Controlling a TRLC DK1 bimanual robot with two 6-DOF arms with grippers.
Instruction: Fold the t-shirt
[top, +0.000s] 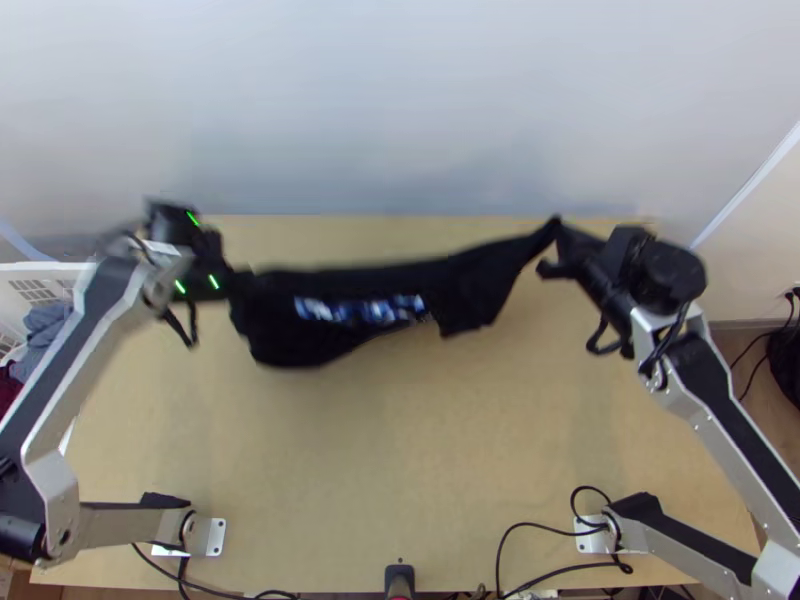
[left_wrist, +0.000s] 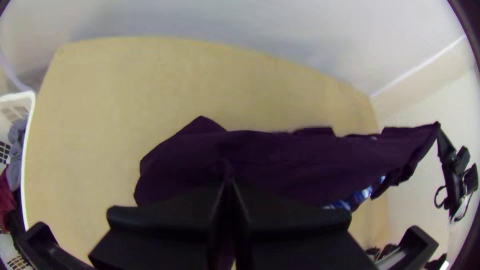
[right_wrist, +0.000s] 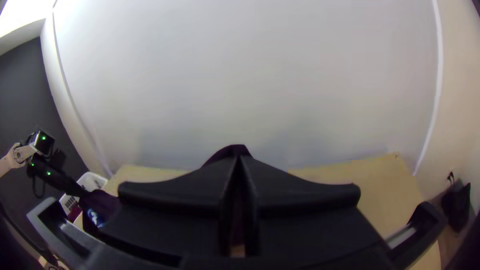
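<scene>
Stretched between both grippers, the black t-shirt hangs above the table with its blue and white print facing the near side in the top view. My left gripper is at its left end; in the left wrist view the left gripper is shut on the cloth. My right gripper has a pulled-up corner at the right end; in the right wrist view the right gripper is shut on dark cloth. Which part of the shirt each one pinches I cannot tell.
A white basket with grey and dark red cloth stands beyond the table's left side. Wooden tabletop spreads below the shirt. Black cables run along the near edge, and a pale wall rises behind the far edge.
</scene>
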